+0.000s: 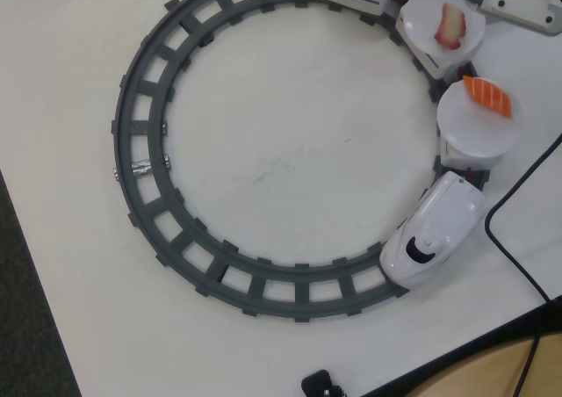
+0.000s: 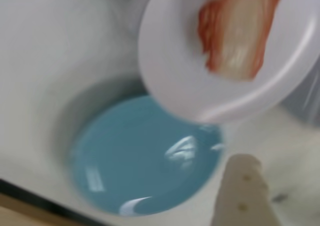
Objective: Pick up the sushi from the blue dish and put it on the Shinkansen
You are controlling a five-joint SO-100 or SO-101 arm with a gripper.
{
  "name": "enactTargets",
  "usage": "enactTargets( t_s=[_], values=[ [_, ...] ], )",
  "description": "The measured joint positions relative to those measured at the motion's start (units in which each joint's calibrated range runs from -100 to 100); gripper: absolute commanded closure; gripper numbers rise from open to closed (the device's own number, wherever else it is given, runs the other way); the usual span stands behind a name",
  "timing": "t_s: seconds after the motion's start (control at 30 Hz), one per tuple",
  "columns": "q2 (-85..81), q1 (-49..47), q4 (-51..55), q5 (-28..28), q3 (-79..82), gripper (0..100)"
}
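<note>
Sushi is what we are moving, and we take the scene from biggest to smallest. Our white surface [image 1: 263,160] carries the grey circular track [image 1: 140,164], and in the overhead view the Shinkansen [image 1: 435,234] sits on the track's lower right bend with plate-topped cars trailing behind it toward the top. One white plate [image 1: 479,120] holds an orange salmon piece [image 1: 487,96]; the next plate [image 1: 442,26] holds a pale, red-edged piece [image 1: 450,24]. The wrist view, blurred, shows that same kind of piece [image 2: 237,28] lying on a white plate [image 2: 175,66], which overlaps the blue dish [image 2: 140,161] in that view. The dish looks empty, so we judge the placing essentially done. Of our tool only one pale finger [image 2: 242,196] shows at the bottom edge, holding nothing visible; whether it is wide or narrow we cannot tell. To finish well, we should lift straight up and clear, without nudging the plate.
</note>
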Motion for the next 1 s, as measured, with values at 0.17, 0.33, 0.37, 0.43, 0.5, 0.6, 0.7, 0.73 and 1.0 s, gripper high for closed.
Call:
enactTargets(
  t_s=[0.17,0.33,0.37,0.43,0.5,0.6,0.7,0.73,1.0],
  values=[
    [-10.9,7.2,-0.1,-8.1,16.8,67],
    [-26.2,9.7,-6.9,-9.2,39.9,67],
    [-30.1,10.2,-8.7,-9.2,45.1,67],
    [-38.3,10.5,-12.3,-9.2,55.6,67],
    [-47.2,10.2,-16.0,-9.2,66.5,67],
    [-59.6,9.8,-21.8,-9.2,81.7,67],
    [-69.6,10.4,-25.7,-9.2,95.4,67],
    [-72.4,10.5,-26.6,-9.2,99.3,67],
    [-91.0,10.5,-34.6,-9.2,123.5,67]
  ],
)
